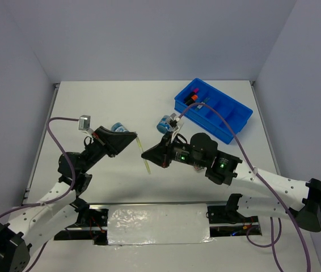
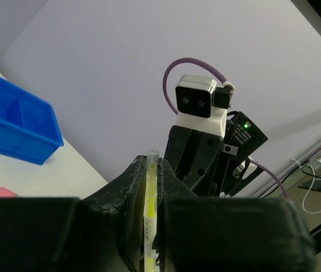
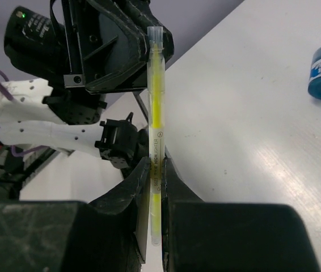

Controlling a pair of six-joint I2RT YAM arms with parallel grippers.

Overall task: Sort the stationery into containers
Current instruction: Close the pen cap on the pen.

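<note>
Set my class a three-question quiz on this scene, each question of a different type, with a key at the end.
1. True or false: the yellow highlighter lies flat on the table.
2. Seen from above, where is the blue tray? A) near left B) far right C) centre
3. Fill in: the highlighter runs between the fingers of the right gripper and the ___ gripper.

Key: 1 false, it is held up off the table; 2 B; 3 left gripper.

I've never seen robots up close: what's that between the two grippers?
A thin yellow highlighter pen spans the gap, clearest in the top view: the right gripper pinches it, its other end sits in the left gripper.
</note>
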